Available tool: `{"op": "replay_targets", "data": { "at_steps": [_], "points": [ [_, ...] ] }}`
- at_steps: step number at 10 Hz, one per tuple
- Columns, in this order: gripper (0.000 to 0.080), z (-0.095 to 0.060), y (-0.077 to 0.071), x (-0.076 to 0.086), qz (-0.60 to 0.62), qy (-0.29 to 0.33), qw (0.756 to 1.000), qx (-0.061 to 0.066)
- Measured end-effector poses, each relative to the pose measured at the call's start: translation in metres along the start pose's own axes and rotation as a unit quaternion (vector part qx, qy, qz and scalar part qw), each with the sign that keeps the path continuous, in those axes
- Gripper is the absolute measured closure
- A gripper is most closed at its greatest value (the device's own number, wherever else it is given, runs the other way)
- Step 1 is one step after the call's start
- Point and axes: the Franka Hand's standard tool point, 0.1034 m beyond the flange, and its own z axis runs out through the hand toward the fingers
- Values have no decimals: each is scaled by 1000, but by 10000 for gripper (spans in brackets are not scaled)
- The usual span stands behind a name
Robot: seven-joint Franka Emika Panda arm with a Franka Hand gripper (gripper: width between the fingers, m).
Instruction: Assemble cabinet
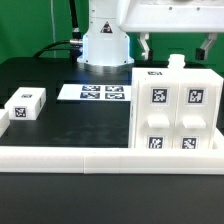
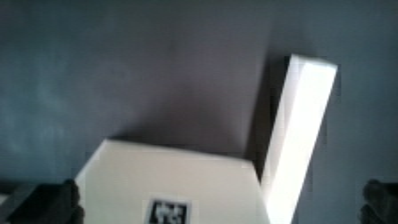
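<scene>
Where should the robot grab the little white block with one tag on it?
Probably from straight above, closing on two opposite side walls of the small tagged block. It lies flat on the black table, tag facing up. It is low and boxy, so its flat upright sides suit two fingers.

Matt white plastic cabinet

Open middle, blocked sides
The table is left free between the small block and the cabinet; the near edge is closed off by a low white rail.
</scene>
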Motion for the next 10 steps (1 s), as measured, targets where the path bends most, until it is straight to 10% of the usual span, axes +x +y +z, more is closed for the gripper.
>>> {"op": "replay_targets", "data": {
  "at_steps": [2, 6, 10],
  "points": [
    [2, 11, 12, -33, -1, -6, 1000, 0],
    [2, 10, 14, -29, -3, -5, 1000, 0],
    [2, 24, 136, -79, 4, -26, 999, 20]
  ]
}}
